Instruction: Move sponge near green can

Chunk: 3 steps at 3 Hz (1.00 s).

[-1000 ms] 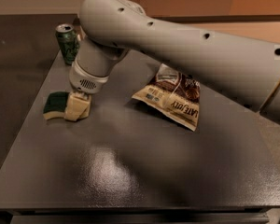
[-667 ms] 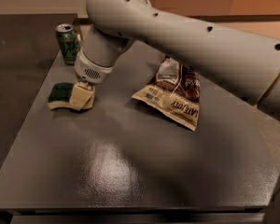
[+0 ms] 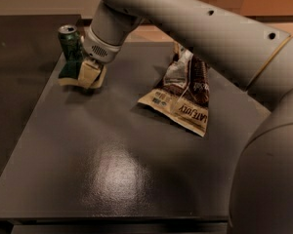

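Gripper: the gripper [image 3: 91, 78] is at the far left part of the tabletop [image 3: 112, 179], pointing down from the wrist, just right of and in front of the green can [image 3: 69, 42].
Gripper state: its pale fingers [image 3: 87, 72] are closed around the right end of the sponge [image 3: 68, 71], with nothing else in their hold.
Sponge: dark green face up and toward the can, pale yellow layer showing along its lower edge. It is directly in front of the can's base, so close that the two overlap from this angle. Whether they touch cannot be told.
Sponge support: a shadow sits under the gripper and sponge. The sponge is held above the tabletop.
Green can: upright near the far left corner of the tabletop, silver top rim visible. The wrist housing stands just to its right and partly overlaps its right side.
Snack bag: a brown and cream snack bag [image 3: 184, 94] lies right of centre, its upper end raised and its printed lower end flat toward the camera. It is well apart from the sponge and can.
Arm: the arm [image 3: 200, 28] runs from the right edge across the top, passing over the upper end of the bag and hiding the far right of the tabletop.
Tabletop: dark grey, with a pale glare patch in the near middle.
Obstructions: open surface lies between the bag and the gripper.
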Tool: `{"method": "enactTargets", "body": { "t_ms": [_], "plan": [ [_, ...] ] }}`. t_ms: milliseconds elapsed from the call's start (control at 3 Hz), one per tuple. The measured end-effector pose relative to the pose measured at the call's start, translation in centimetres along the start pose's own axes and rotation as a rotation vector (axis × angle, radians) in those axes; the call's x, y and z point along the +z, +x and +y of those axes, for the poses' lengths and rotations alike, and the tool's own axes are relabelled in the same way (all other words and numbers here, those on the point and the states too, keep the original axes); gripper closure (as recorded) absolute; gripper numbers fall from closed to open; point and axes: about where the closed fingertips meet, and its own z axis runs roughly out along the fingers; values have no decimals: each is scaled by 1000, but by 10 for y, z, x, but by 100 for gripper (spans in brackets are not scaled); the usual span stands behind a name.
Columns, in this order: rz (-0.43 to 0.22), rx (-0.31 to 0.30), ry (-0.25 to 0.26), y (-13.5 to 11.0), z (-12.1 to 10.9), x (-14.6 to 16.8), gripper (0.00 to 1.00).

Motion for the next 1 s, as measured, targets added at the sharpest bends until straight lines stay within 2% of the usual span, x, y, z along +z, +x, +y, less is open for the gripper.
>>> {"method": "enactTargets", "body": {
  "t_ms": [333, 667, 1000],
  "plan": [
    [14, 23, 32, 0, -27, 2, 100],
    [38, 35, 45, 5, -41, 14, 83],
    [62, 50, 50, 13, -49, 25, 60]
  ]
}}
